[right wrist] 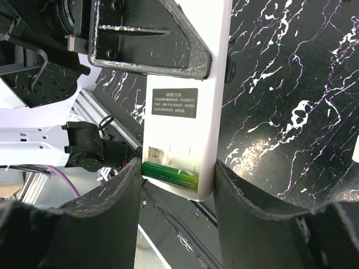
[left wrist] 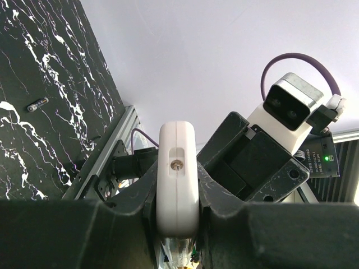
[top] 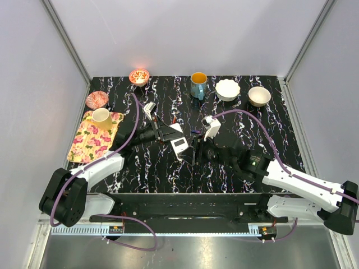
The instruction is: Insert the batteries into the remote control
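My left gripper [top: 168, 134] is shut on the white remote control [top: 179, 144] and holds it above the table, back side up. In the left wrist view the remote [left wrist: 178, 179] sits edge-on between the fingers of that gripper [left wrist: 178, 221]. In the right wrist view the remote's back [right wrist: 188, 84] shows an open compartment with a green battery [right wrist: 170, 174] lying across it. My right gripper [right wrist: 176, 185] is shut on the remote, with one jaw on each side of that end; the left jaw is at the battery's tip. A slim dark object [left wrist: 37, 104] lies on the table.
A floral tray [top: 84, 143] with a yellow cup [top: 101, 117] is at the left. A pink dish [top: 96, 100], a red bowl [top: 139, 76], a blue mug [top: 198, 84] and two pale bowls [top: 228, 89] [top: 259, 96] line the back edge.
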Motion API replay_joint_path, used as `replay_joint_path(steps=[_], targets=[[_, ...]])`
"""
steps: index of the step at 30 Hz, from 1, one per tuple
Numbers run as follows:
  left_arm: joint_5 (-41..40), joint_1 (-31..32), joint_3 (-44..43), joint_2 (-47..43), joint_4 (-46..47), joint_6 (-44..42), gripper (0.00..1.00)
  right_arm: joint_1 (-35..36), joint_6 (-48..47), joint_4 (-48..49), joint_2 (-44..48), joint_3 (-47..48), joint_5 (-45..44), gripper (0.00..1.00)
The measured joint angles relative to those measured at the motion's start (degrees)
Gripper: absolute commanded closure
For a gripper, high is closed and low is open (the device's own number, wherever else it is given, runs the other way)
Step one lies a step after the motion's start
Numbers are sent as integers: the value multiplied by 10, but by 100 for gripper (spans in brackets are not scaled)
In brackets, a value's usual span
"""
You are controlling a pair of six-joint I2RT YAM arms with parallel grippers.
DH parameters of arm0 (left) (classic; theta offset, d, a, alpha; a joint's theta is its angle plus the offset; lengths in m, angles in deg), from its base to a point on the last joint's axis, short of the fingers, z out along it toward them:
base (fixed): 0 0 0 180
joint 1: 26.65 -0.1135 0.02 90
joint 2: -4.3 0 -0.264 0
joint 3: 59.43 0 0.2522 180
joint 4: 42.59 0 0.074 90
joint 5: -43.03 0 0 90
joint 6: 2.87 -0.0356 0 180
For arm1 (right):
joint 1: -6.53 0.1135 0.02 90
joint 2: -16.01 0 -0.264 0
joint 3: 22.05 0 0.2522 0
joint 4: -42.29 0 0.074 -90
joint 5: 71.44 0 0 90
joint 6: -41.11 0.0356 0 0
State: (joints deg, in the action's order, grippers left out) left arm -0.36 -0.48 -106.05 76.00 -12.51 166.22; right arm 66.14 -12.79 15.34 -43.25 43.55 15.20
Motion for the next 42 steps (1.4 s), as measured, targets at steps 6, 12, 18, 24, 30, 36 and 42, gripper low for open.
replay_joint_path(steps=[6,12,18,24,30,36,42], targets=[[2,0,0,0,0,2,100,0,-1,1,1,-1,4,75],[7,-2,0,0,0,4,100,-2,-5,1,-1,-1,15,98],[11,-8,0,0,-4,3,100,-4,-11,0,-15,4,22,100],[14,-11,0,0,-4,3,100,-5,-12,-4,-25,12,24,100],[16,-11,0,0,-4,3,100,-5,-13,-5,-29,14,28,100],[17,-15,0,0,-4,2,100,-7,-17,-26,-49,35,31,100],[17,-20,0,0,-14,-14,100,-8,-19,-60,-82,67,28,100]])
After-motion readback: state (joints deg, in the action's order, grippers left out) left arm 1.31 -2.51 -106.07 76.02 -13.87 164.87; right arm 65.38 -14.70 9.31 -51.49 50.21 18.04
